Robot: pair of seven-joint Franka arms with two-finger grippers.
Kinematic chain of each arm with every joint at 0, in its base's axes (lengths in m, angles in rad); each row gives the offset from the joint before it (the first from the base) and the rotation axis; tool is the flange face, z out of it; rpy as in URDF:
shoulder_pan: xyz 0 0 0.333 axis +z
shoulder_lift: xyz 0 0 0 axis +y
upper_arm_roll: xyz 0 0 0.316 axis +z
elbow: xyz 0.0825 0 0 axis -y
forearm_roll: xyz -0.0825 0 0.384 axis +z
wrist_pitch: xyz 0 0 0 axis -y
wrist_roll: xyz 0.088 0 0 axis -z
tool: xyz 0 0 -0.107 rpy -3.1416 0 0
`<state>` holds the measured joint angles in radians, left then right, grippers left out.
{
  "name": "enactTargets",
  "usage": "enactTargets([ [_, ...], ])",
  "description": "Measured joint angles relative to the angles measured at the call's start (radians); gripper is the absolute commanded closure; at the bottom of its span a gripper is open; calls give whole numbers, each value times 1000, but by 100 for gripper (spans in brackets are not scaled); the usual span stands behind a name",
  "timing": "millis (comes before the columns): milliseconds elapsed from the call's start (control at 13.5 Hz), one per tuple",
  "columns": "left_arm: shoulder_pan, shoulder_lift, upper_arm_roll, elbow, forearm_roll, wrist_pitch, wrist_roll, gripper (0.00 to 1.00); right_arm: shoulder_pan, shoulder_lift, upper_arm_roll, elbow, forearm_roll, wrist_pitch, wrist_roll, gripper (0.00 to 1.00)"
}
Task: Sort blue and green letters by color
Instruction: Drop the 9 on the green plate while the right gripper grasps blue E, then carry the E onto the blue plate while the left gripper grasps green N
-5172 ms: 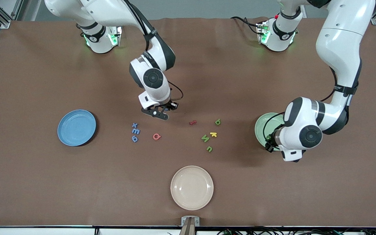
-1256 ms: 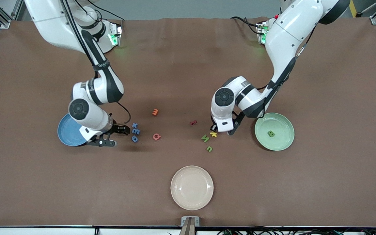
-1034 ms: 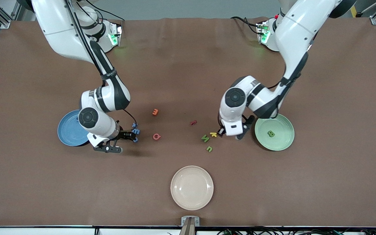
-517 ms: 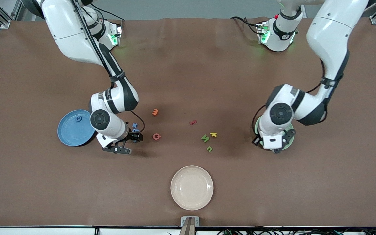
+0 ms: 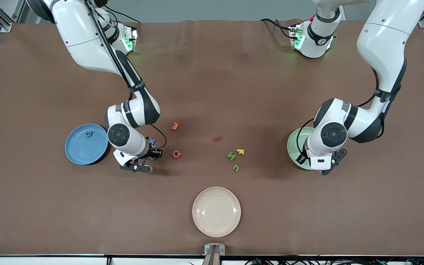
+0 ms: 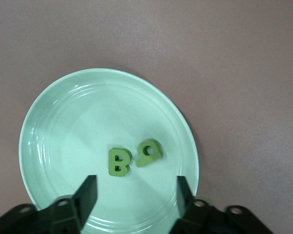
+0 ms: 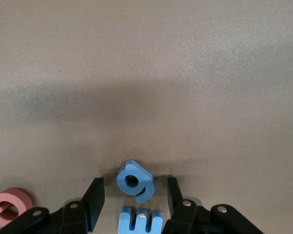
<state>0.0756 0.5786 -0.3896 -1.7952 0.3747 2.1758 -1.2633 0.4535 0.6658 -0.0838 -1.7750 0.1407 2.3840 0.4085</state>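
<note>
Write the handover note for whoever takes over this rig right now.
Left claw: open, empty, over the green plate.
Right claw: open, low at the table, fingers either side of the round blue letter, not touching it.
Done: two green letters in the green plate; one blue letter in the blue plate.
Left: the round blue letter, the blue E beside it and the blue X to the blue plate; the green N and green U, mid-table, to the green plate.
</note>
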Motion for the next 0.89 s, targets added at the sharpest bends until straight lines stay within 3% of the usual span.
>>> enactTargets([
  [369,-18,-7,-72,13,0,0,-5,1,0,3,-2,3,0,0,0,78],
  [665,-115,24,-105,89,-1,0,-61,9,0,4,-5,21,0,-11,0,80],
  [887,-224,124,-103,214,-1,1,-189,12,-4,-9,-21,75,0,-147,0,80],
])
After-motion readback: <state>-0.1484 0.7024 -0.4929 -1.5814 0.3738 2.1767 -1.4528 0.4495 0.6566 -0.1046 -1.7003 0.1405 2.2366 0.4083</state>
